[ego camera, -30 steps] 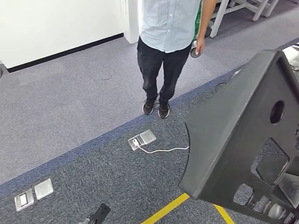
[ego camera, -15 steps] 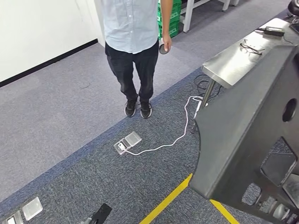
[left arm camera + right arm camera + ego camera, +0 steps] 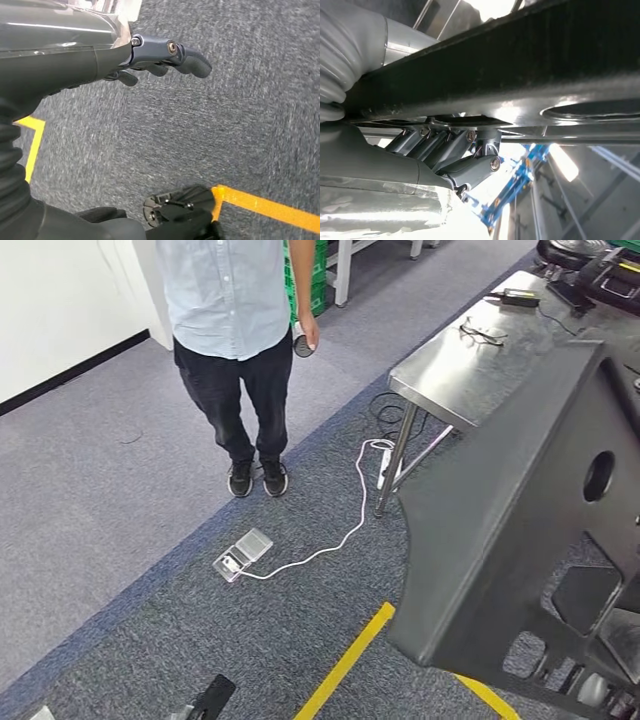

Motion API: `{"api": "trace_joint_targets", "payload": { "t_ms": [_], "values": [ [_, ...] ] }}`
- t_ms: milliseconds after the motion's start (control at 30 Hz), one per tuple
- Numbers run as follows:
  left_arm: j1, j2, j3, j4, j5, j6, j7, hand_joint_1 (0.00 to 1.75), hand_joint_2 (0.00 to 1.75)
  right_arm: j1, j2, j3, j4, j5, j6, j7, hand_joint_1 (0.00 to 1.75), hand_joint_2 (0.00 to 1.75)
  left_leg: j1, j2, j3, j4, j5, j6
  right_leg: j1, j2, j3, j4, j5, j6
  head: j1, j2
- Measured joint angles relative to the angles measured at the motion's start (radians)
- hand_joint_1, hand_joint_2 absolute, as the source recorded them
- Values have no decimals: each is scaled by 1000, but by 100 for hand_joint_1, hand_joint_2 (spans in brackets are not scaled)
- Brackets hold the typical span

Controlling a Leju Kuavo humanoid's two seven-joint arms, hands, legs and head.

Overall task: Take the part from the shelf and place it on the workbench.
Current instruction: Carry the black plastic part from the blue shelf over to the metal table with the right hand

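A large black moulded part [image 3: 498, 510] with a round hole and several cut-outs takes up the right of the head view, held up in front of me. In the right wrist view my right hand [image 3: 448, 150] grips the part [image 3: 531, 60] from beneath, fingers pressed against its underside. The steel workbench [image 3: 453, 365] stands beyond the part at the upper right. My left hand [image 3: 158, 57] hangs over the carpet, fingers stretched out and holding nothing.
A person [image 3: 226, 300] stands ahead on the left, a small dark round object [image 3: 303, 343] in one hand. A white cable [image 3: 332, 545] runs from a floor socket [image 3: 241, 553] to the bench leg. Yellow floor tape [image 3: 343, 665] lies below. Glasses [image 3: 483, 333] and dark devices [image 3: 604, 275] lie on the bench.
The camera has turned: the person and floor sockets slid left in the picture and the workbench came into view at the upper right. The part stays held in the same place.
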Motion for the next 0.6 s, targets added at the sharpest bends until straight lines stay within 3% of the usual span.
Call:
{"api": "trace_joint_targets", "payload": {
  "t_ms": [33,67,100,167,233,267,333,400,467,533,567,600],
  "values": [
    [1,0,1,0,2,-1,0,0,175,0,0,0,2,0,0,0,175,175,0,12,1,0,-2,0,-2,-6,-22,41,-8,3,0,0],
    [1,0,2,0,5,-2,0,0,175,0,-1,-1,4,0,0,1,175,175,0,22,3,0,-5,-1,-4,-9,-26,46,4,5,0,0],
    [0,0,3,0,8,-2,0,0,175,0,-1,-1,5,0,0,1,175,175,0,32,7,0,-8,-3,-6,-14,-9,9,34,6,0,0],
    [-1,0,4,0,11,-3,0,0,175,-1,-2,-1,7,0,0,1,175,175,-1,47,17,0,-16,-11,-2,-48,60,-128,102,2,0,0],
    [-2,0,6,0,12,-4,-1,0,175,-5,-2,-1,8,0,0,2,175,175,-6,60,24,1,-24,-22,7,-79,100,-214,125,-7,-1,0],
    [-2,1,7,0,12,-5,-1,0,175,-7,-3,-1,9,0,0,3,175,175,-8,68,26,0,-26,-27,12,-81,101,-221,119,-12,-2,0],
    [-4,1,9,0,13,-7,-2,0,175,-8,-4,-1,10,-1,0,6,175,175,-6,79,32,-1,-32,-37,11,-64,100,-225,120,-25,-3,0],
    [-6,0,12,0,15,-9,-4,0,175,-11,-4,0,11,-1,0,9,175,175,-3,57,22,35,-63,-44,7,-45,104,-231,123,-40,-4,0],
    [-5,1,16,0,22,-14,-6,0,175,-15,-4,0,14,-1,0,11,175,175,-2,22,-31,151,-124,-45,5,-27,106,-233,123,-50,-6,0],
    [-2,1,23,0,31,-20,-8,0,175,-16,-3,0,17,-2,0,11,175,175,-4,11,-95,272,-163,-45,6,-3,109,-233,121,-54,-7,0],
    [0,2,25,0,34,-22,-8,0,175,-15,-3,0,18,-2,0,12,175,175,-4,10,-109,288,-154,-44,7,11,111,-233,120,-54,-8,0],
    [0,2,28,0,34,-24,-8,0,175,-15,-3,0,18,-3,0,12,175,175,-5,7,-106,265,-125,-41,7,24,114,-233,118,-54,-8,0]
  ]
}}
